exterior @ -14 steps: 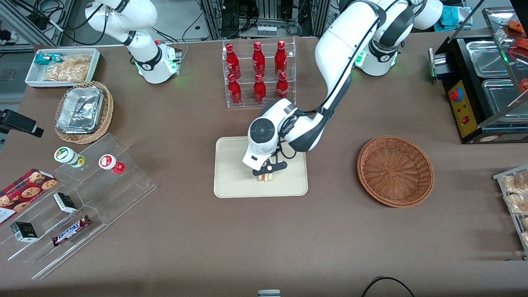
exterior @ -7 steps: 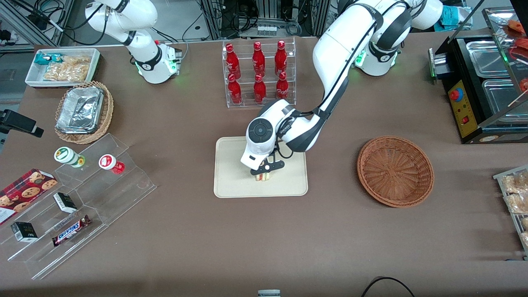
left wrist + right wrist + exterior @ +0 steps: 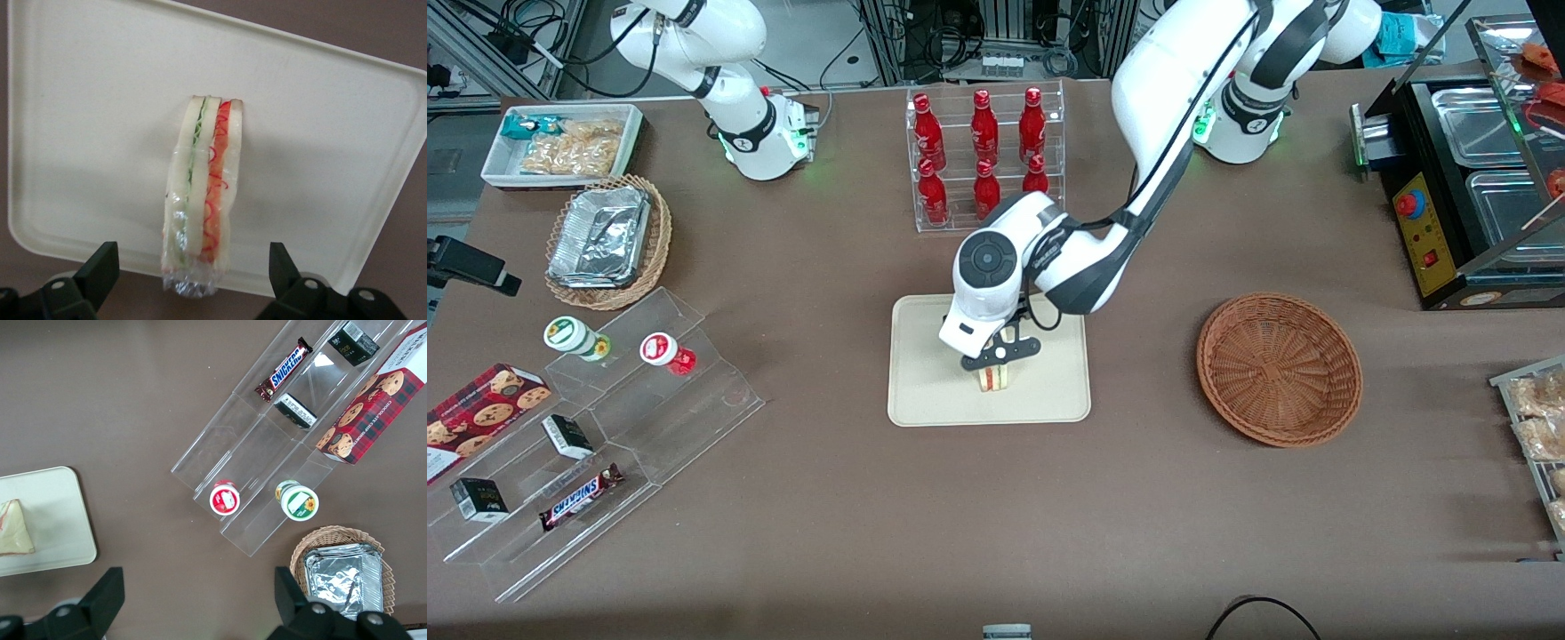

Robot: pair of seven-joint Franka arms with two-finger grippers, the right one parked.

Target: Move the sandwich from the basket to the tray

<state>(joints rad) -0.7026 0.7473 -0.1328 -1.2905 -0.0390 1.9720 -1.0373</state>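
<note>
"SNICKERS" on the chocolate bar (image 3: pixel 580 497) wrapper, acrylic step shelf (image 3: pixel 605 444)

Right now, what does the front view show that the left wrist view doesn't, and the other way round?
Only the front view shows the basket, with nothing in it, toward the working arm's end of the table, the rack of red bottles and the whole left arm. Only the left wrist view shows the open gripper with both fingers clear of the sandwich, and the sandwich's green and red filling layers. Both show the sandwich resting on the tray, with the gripper above it.
</note>
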